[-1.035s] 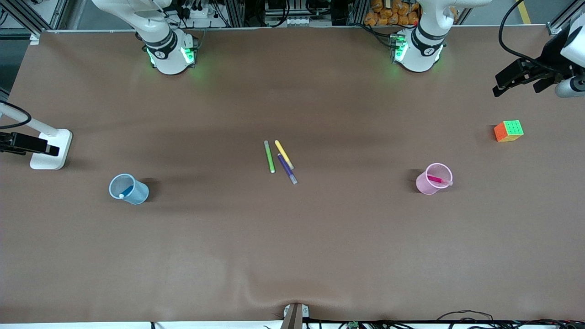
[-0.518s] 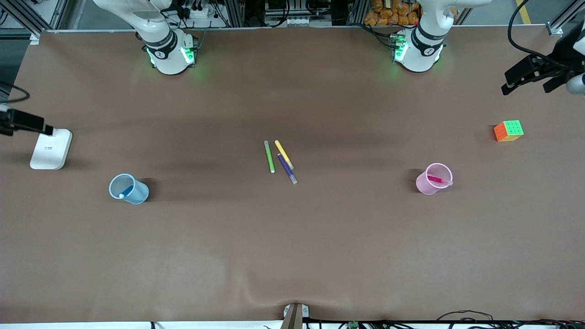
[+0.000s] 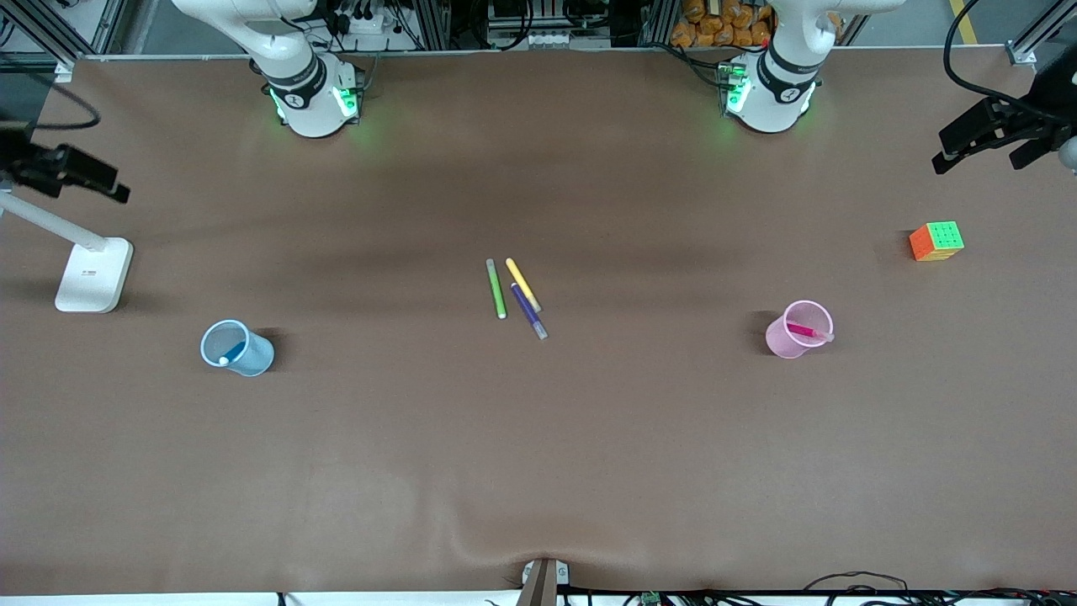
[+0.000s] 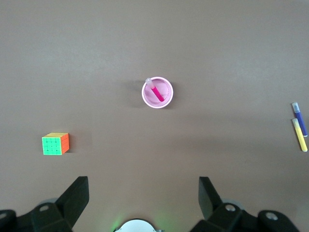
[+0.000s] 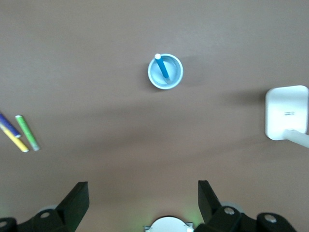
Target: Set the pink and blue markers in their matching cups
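Note:
The pink marker (image 3: 806, 332) stands tilted inside the pale pink cup (image 3: 798, 330), toward the left arm's end of the table; both also show in the left wrist view, marker (image 4: 155, 91) in cup (image 4: 166, 99). The blue marker (image 3: 231, 352) leans inside the light blue cup (image 3: 252, 353), toward the right arm's end, and the right wrist view shows that marker (image 5: 162, 66) and cup (image 5: 175, 77) too. My left gripper (image 3: 980, 156) (image 4: 144, 193) hangs open and empty, high over the table's end. My right gripper (image 3: 92, 181) (image 5: 143, 195) hangs open and empty, high over its end.
Green (image 3: 496, 289), yellow (image 3: 522, 284) and purple (image 3: 529, 311) markers lie together mid-table. A colourful cube (image 3: 936, 241) sits near the left arm's end. A white stand base (image 3: 94, 274) with a slanted rod sits near the right arm's end.
The right gripper has drawn away toward the robots' side, clearing the white stand; the left one has barely moved. Cups and markers have not moved.

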You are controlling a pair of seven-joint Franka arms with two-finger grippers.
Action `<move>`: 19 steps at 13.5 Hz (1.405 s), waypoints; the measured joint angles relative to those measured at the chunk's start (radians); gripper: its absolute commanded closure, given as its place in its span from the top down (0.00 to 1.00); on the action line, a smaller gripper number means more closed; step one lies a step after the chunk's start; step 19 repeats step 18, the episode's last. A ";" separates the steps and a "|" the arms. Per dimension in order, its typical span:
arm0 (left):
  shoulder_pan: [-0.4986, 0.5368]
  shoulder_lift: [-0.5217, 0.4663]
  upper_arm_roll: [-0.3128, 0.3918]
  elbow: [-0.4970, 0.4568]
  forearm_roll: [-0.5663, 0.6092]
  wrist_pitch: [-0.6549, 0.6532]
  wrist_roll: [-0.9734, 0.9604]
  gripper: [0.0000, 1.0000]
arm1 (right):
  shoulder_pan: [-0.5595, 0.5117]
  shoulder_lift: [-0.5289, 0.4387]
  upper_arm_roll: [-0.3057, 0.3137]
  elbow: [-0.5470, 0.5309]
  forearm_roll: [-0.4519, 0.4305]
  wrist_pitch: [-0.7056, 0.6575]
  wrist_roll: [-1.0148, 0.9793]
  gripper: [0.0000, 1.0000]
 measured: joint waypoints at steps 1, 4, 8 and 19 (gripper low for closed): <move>0.000 0.000 0.000 0.000 0.000 0.000 0.000 1.00 | 0.000 -0.020 0.003 -0.023 -0.011 0.033 -0.001 1.00; -0.001 0.000 0.000 0.000 0.000 0.000 0.000 1.00 | -0.002 -0.002 0.003 0.023 -0.022 0.017 -0.008 1.00; 0.000 0.000 0.000 0.000 0.000 0.000 0.000 1.00 | -0.002 0.022 0.003 0.084 -0.022 -0.002 -0.008 1.00; -0.001 0.000 0.000 0.000 0.000 0.000 0.000 1.00 | -0.002 0.030 0.003 0.085 -0.015 0.024 -0.008 1.00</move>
